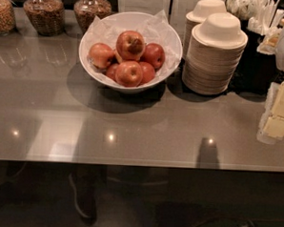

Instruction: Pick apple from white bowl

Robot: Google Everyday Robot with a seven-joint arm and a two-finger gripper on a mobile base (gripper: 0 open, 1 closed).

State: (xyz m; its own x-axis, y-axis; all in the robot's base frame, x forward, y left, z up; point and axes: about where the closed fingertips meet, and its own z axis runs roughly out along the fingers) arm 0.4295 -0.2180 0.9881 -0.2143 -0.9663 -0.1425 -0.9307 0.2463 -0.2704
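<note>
The white bowl [113, 23], lined with crinkled white paper, stands at the back middle of the grey counter. It holds several red apples. The apple [130, 45], the largest, red and yellow with a dark brown stem hollow facing me, lies on top of the pile. My gripper [278, 118] shows at the right edge of the camera view as cream-coloured blocks. It hangs over the counter well to the right of the bowl, apart from it and holding nothing that I can see.
Two stacks of cream disposable bowls [216, 52] stand right of the white bowl. Glass jars [42, 12] line the back left. A dark holder with white cutlery [257, 16] is at the back right. The counter's front edge [130, 163] runs across the lower part.
</note>
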